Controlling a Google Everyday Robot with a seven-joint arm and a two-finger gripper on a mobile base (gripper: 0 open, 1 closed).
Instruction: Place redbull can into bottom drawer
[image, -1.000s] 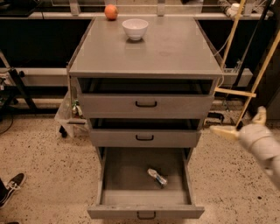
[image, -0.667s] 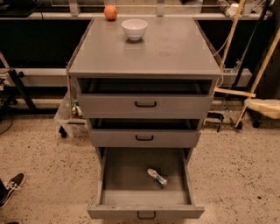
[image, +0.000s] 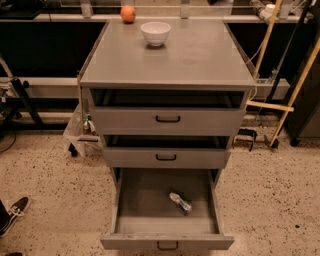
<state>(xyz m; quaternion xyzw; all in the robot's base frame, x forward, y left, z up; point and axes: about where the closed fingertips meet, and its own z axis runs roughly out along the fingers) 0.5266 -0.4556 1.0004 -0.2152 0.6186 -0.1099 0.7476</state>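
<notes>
Silver-blue redbull can (image: 180, 202) flat in open bottom drawer (image: 200, 242) — pincer out of view, grip unseen

White round bowl (image: 155, 33) on flat grey bench top (image: 200, 55), near the back edge. Round orange fruit (image: 128, 13) behind-left of it, apart. Shallow grey top drawer (image: 167, 120) and shallow grey middle drawer (image: 166, 158) both slightly open, with black handles. Black-and-white sneaker (image: 15, 214) on speckled floor (image: 45, 175), lower left. Pale wooden poles (image: 287, 75) lean at right.

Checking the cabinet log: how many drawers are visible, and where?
3, stacked: top drawer, middle drawer, bottom drawer pulled open with the redbull can lying inside. The claw is out of view.
</notes>
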